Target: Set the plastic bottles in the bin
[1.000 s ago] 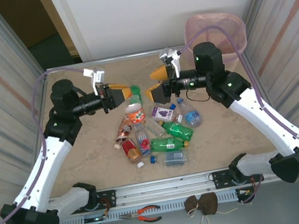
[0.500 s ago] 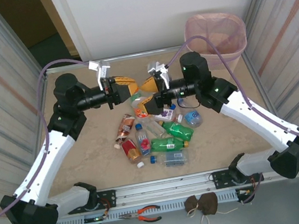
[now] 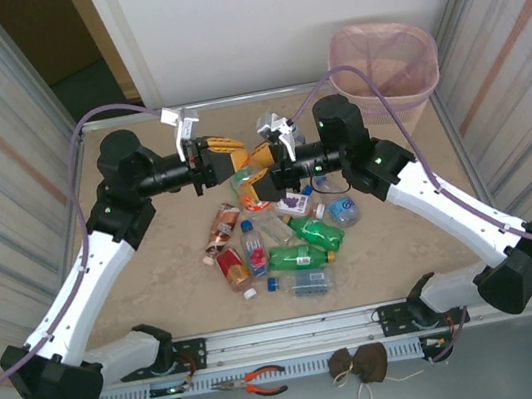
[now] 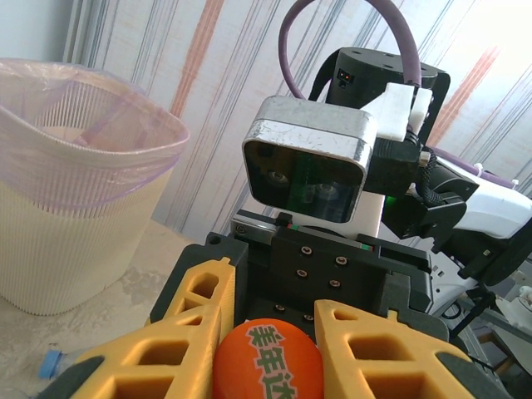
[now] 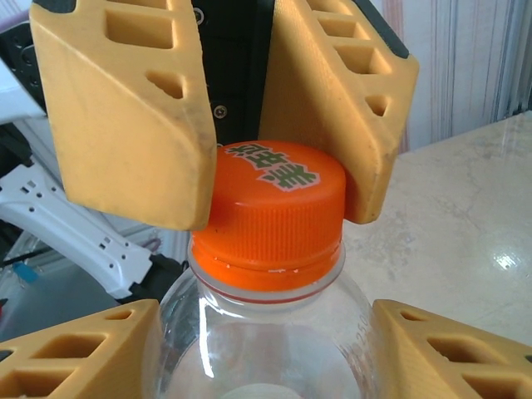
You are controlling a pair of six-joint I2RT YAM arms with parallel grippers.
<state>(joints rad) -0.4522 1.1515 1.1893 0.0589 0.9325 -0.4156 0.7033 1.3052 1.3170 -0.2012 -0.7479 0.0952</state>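
**One bottle held between two grippers, the rest heaped on the surface**

Two arms meet over the middle of the sandy surface (image 3: 158, 287). The left gripper (image 4: 268, 332) is clamped on the orange cap of one clear bottle (image 5: 270, 216), holding it above the surface. The right gripper (image 5: 266, 332) faces it head-on. Its two yellow fingers stand either side of that bottle's shoulder, just under the cap. From where I stand I cannot tell whether they press on the plastic or merely flank it.

Just to the near side of the grippers lies the heap of bottles (image 3: 283, 242). I count about nine, but they overlap, so the tally is rough. Two green bottles (image 3: 302, 254) lie close together at the heap's right. A purple-labelled bottle (image 3: 292, 200) lies at its far side, and others wear red or blue labels. A white-capped bottle and a blue-capped one lie at the heap's near edge.

There is one bin (image 3: 384, 64), pale pink with a thin liner, at the far right corner, well apart from the heap. The right arm's black wrist and a purple cable (image 3: 370, 87) lie between the held bottle and the bin.

On the near rail rest red-handled pliers (image 3: 262, 380) and two small brown bundles (image 3: 361, 365).
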